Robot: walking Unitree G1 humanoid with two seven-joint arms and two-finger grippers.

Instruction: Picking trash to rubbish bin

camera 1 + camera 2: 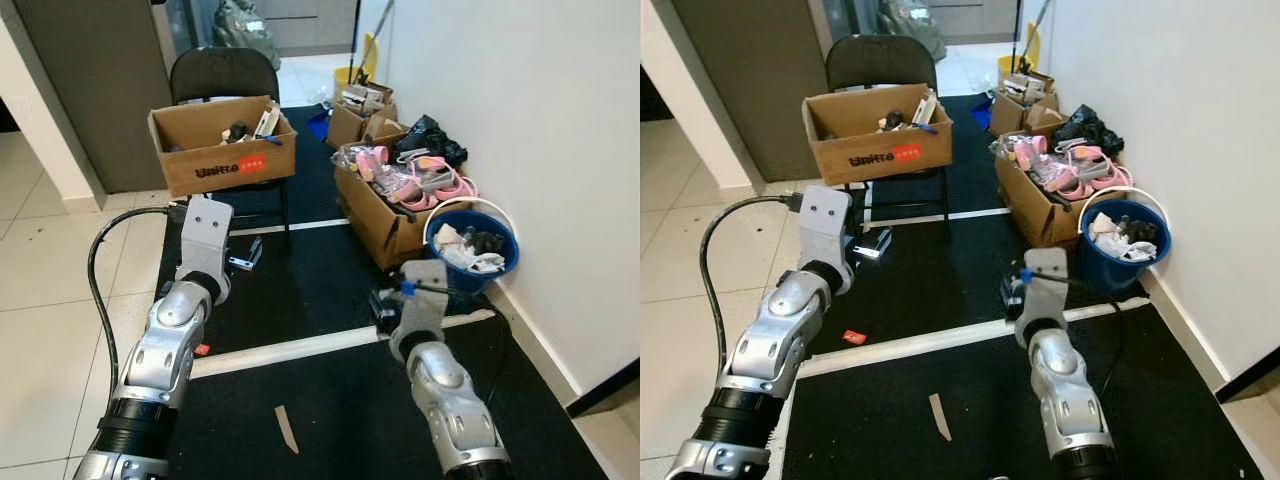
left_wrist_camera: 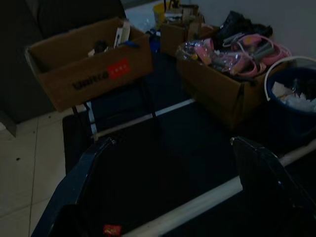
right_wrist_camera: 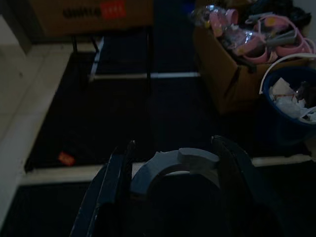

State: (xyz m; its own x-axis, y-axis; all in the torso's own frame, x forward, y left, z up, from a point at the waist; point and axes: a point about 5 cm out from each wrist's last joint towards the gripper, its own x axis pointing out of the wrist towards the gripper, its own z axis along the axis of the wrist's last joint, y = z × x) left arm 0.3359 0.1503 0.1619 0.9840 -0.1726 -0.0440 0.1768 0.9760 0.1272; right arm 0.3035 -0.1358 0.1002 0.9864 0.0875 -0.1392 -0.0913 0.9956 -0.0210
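Note:
The blue rubbish bin [image 1: 472, 262], a bucket with a white handle, stands against the right wall with crumpled paper inside. My right gripper [image 3: 174, 142] hovers low over the black mat, a little left of the bin, shut on a grey ring-shaped piece [image 3: 173, 165] that sits between its fingers. My left gripper [image 2: 172, 141] is open over the mat in front of the chair, with nothing between its fingers. A small red scrap [image 1: 202, 349] lies by the mat's left edge. A tan strip [image 1: 287, 428] lies on the mat close to me.
A cardboard box [image 1: 222, 147] of odds and ends rests on a black folding chair [image 1: 222, 75]. An open box of pink items [image 1: 395, 195] sits next to the bin, with more boxes [image 1: 358, 118] behind it. White floor tiles lie to the left.

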